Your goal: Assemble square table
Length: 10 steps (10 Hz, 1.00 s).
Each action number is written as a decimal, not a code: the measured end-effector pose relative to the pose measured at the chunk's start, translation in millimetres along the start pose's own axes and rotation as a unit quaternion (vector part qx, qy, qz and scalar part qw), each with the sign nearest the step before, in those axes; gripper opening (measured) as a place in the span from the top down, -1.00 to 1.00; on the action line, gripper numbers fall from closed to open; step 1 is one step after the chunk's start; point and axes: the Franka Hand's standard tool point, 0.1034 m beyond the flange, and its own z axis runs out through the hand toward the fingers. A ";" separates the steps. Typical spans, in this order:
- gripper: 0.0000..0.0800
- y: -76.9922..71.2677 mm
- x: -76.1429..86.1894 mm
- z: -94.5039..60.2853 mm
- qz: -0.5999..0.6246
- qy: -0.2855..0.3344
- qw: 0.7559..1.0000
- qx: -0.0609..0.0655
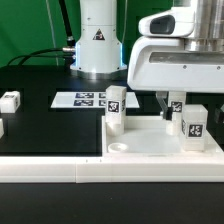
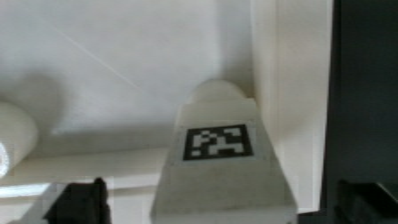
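The gripper (image 2: 222,200) hangs spread around a white tagged leg (image 2: 222,150) — one dark fingertip (image 2: 80,200) on either side, with a gap showing between each and the leg. That leg stands upright on the square table slab (image 1: 150,145), at the exterior view's right. A second leg (image 1: 115,108) stands by the slab's left edge, a round socket (image 1: 118,147) just before it. A loose leg (image 1: 10,100) lies well apart on the black bench (image 1: 50,125).

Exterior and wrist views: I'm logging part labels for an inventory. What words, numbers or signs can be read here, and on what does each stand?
No words or numbers can be read.
Table leg: black-and-white tag pattern, no letters.
Marker board: tag patterns only.
Robot base: dark mark, too blurred to read.
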 end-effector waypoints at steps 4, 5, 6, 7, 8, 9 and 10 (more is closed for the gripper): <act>0.27 0.7 0.1 0.2 -0.007 0.000 1.000 -0.001; 0.27 0.6 0.1 0.2 -0.002 0.000 1.000 -0.001; 0.27 0.7 0.0 0.2 0.010 0.000 1.000 -0.001; 0.27 0.6 0.0 0.2 0.013 0.000 1.000 -0.001; 0.27 0.7 0.0 0.3 0.053 0.000 0.999 0.000; 0.27 1.1 0.0 0.5 0.113 -0.001 0.994 0.002; 0.27 -0.2 -1.1 1.0 0.163 -0.001 0.987 0.002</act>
